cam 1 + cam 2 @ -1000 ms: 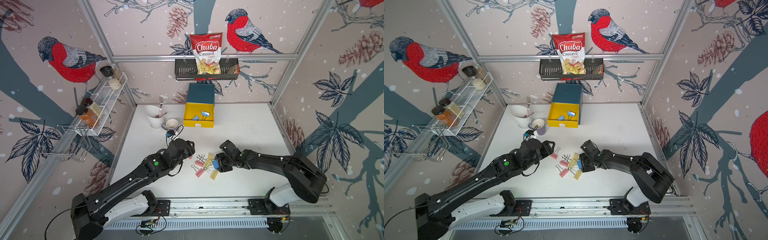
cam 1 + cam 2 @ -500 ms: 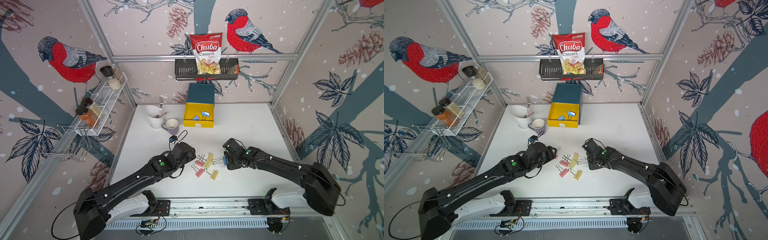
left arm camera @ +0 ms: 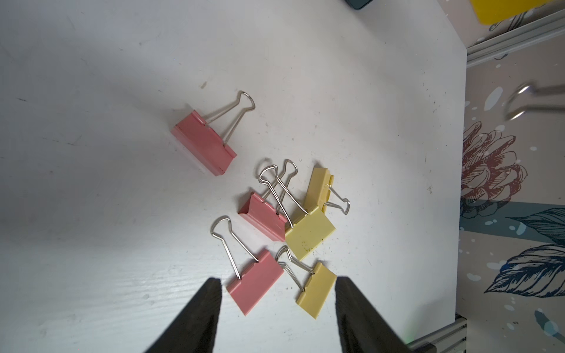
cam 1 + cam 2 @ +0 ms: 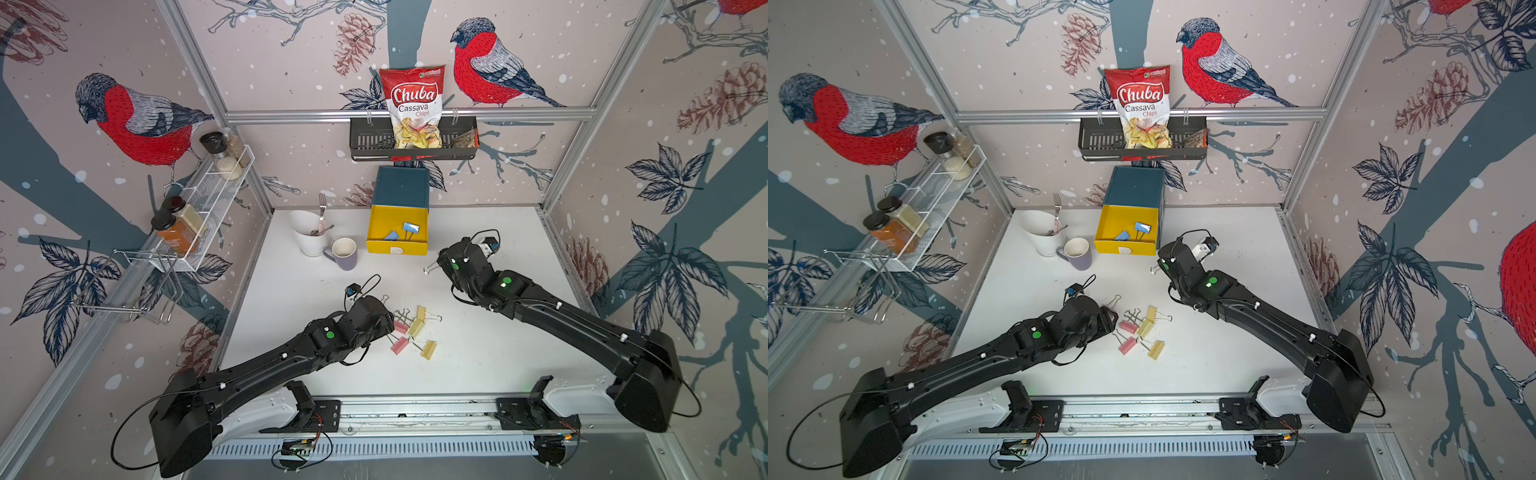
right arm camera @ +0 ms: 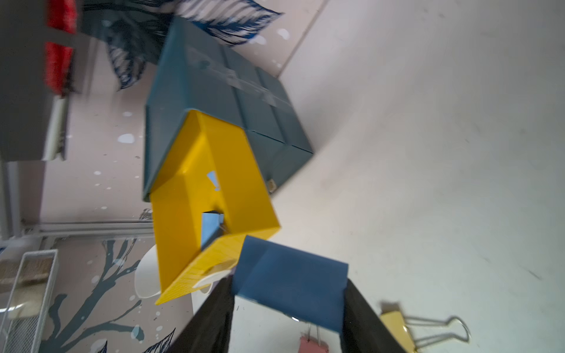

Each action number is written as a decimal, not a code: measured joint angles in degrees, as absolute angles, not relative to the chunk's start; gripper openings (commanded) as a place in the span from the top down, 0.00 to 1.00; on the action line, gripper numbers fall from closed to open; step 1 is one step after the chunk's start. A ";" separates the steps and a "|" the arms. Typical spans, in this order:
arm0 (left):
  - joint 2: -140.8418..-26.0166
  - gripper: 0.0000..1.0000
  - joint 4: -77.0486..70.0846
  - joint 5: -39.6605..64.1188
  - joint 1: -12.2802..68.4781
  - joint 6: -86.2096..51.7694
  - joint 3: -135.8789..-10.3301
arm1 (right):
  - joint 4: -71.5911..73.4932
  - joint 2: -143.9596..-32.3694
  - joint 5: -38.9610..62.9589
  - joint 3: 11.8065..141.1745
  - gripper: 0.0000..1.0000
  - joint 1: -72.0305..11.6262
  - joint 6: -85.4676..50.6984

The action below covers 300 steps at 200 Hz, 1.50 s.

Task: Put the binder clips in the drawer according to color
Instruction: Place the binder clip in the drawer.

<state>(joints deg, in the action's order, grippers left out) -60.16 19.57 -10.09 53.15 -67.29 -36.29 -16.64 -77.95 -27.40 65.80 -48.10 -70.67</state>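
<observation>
A white counter (image 4: 478, 365) inside bird-papered walls (image 4: 291, 166). My right pincer (image 5: 289, 292) clamps a blue binder clip (image 5: 290, 275), long axis spanning finger to finger, the open yellow drawer (image 5: 186, 195) ahead of it. My left pincer (image 3: 276, 282) gapes above the pink and yellow clips (image 3: 307, 237).

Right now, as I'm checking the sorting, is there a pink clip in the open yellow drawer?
No: in a top view the yellow drawer holds only blue clips.

- Left arm (image 4: 270, 370) and right arm (image 4: 582, 328): matte black boxy links, green dots (image 4: 329, 334), white bases (image 4: 577, 399).
- Thin black cables (image 4: 114, 442) loop outside.
- Left gripper (image 3: 276, 279): black wedge-shaped fingers (image 3: 195, 318).
</observation>
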 measured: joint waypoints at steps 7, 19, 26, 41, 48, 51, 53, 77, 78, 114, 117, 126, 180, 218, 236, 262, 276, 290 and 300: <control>-60.34 0.37 19.51 -9.67 53.63 -67.61 -35.99 | -15.62 -78.81 -27.64 67.81 0.63 -47.94 -67.07; -60.69 0.37 19.53 -9.08 54.65 -68.88 -35.31 | -13.82 -80.44 -27.88 71.05 0.63 -47.53 -61.34; -60.97 0.36 19.57 -9.04 55.35 -69.25 -34.94 | -13.06 -81.65 -27.90 73.10 0.63 -47.22 -58.39; -61.95 0.36 19.53 -9.02 56.88 -71.48 -34.54 | -11.79 -84.90 -27.86 77.89 0.63 -46.87 -52.69; -62.54 0.36 19.53 -9.06 57.54 -72.25 -34.50 | -11.16 -86.65 -27.90 80.05 0.63 -46.76 -50.48; -62.74 0.36 19.53 -9.04 57.74 -72.42 -34.50 | -10.81 -87.29 -27.92 80.79 0.63 -46.72 -49.65; -62.98 0.36 19.44 -9.02 57.95 -72.69 -34.50 | -10.61 -87.74 -27.86 81.30 0.63 -46.70 -49.17; -64.93 0.35 18.72 -9.15 60.12 -75.22 -34.65 | -10.24 -94.11 -26.79 87.55 0.64 -46.04 -43.29; -64.99 0.35 18.72 -9.15 60.18 -75.22 -34.65 | -10.24 -94.32 -26.74 87.72 0.64 -46.02 -43.16; -65.65 0.35 18.52 -9.98 61.98 -78.02 -35.53 | -11.75 -102.00 -25.43 94.02 0.64 -44.99 -38.81; -65.58 0.35 18.52 -10.15 62.02 -78.02 -35.53 | -11.90 -102.37 -25.43 94.32 0.64 -44.99 -38.59; -65.19 0.35 18.68 -10.63 62.06 -78.63 -35.53 | -12.47 -103.53 -25.04 95.44 0.64 -45.01 -37.65; -62.48 0.34 20.01 -12.86 62.11 -80.05 -35.94 | -17.17 -108.14 -23.31 100.57 0.43 -45.36 -37.30; -60.66 0.34 20.32 -14.11 62.11 -80.73 -35.79 | -22.46 -110.69 -21.89 105.10 0.25 -44.71 -37.32; -59.83 0.33 20.49 -14.85 62.11 -80.75 -35.79 | -22.92 -110.00 -21.85 105.69 0.21 -45.58 -36.64; -58.65 0.33 21.06 -15.94 62.11 -80.77 -35.75 | -22.65 -106.45 -23.11 104.20 0.25 -48.01 -34.83; -57.82 0.33 21.50 -16.64 62.00 -80.79 -35.35 | -22.09 -104.22 -24.08 103.48 0.29 -49.32 -34.30; -56.62 0.33 22.17 -16.73 61.60 -80.97 -34.76 | -21.04 -101.91 -24.95 101.84 0.33 -50.72 -34.22; -55.46 0.34 22.61 -16.86 61.21 -80.95 -34.30 | -20.88 -100.12 -25.32 99.92 0.36 -51.81 -34.28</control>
<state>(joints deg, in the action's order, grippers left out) -55.46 22.61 -16.86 61.21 -80.95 -34.30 -20.88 -100.12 -25.32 99.92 -51.81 -34.28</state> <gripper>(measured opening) 0.668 0.665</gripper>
